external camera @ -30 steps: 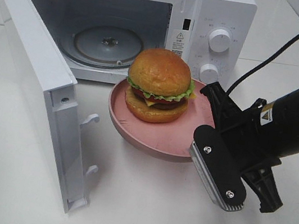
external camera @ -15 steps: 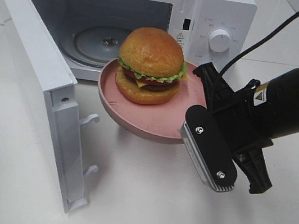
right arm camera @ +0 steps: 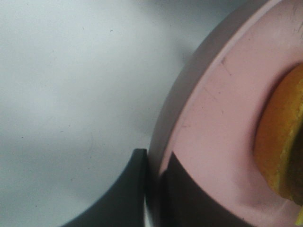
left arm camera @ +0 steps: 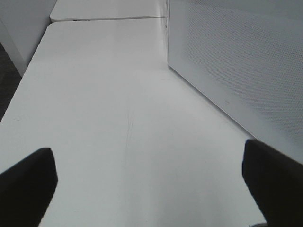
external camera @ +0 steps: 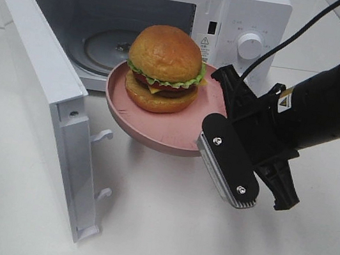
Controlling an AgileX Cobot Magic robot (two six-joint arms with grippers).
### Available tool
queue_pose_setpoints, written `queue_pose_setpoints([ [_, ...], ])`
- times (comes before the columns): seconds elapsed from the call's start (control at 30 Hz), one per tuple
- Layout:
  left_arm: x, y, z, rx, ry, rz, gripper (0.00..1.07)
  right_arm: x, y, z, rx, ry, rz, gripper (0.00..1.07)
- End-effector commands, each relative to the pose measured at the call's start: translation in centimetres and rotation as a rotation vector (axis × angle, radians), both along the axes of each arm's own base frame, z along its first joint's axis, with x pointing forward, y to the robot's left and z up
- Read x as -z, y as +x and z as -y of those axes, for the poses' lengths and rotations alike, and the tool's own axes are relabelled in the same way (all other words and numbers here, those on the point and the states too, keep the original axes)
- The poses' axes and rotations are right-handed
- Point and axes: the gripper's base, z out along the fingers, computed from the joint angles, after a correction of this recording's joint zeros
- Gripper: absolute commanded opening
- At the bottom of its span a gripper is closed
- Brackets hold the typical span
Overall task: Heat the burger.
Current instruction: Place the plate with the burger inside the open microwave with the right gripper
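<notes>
The right hand [right arm camera: 154, 166] is clamped on the rim of the pink plate [external camera: 169, 139], one finger above the lip and one below. The plate hangs clear of the table [external camera: 160, 229], right at the mouth of the microwave [external camera: 252, 17]. The burger [external camera: 164, 68] rides on the half of the plate nearest the oven, upright, its bun just in front of the opening.

It's a one-sided hold on a loaded plate, so the job now is to stay level. Any droop at the far edge and that tall stack could slide or topple. I'd want the plate's underside to clear the front sill, then go straight in — slow and flat — over the glass turntable [external camera: 108, 45]. The open door [external camera: 40, 87] stands close on the left, so the line should stay toward the middle of the cavity. Set the plate down fully before the fingers part; letting go early would drop it.

The left hand [left arm camera: 149, 178] is well out of it — fingers wide apart, holding nothing, high over bare table.
</notes>
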Motion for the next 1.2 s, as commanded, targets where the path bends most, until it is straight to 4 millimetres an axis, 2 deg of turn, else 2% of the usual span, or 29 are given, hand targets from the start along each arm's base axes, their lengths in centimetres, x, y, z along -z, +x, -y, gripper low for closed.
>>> queue_pose_setpoints([
  [0.03,0.0,-0.3,0.0,0.003,-0.005,0.033,1.00,-0.9,1.2,-1.0,-0.004,0.048,0.071,0.00],
  [0.73,0.0,-0.3,0.0,0.003,-0.005,0.033,1.00,-0.3,5.8,-4.4,-0.023,0.028,0.074,0.00],
  [1.2,0.0,-0.3,0.0,0.003,-0.005,0.033,1.00,0.3,8.3,-6.1,-0.022,0.005,0.055,0.00],
])
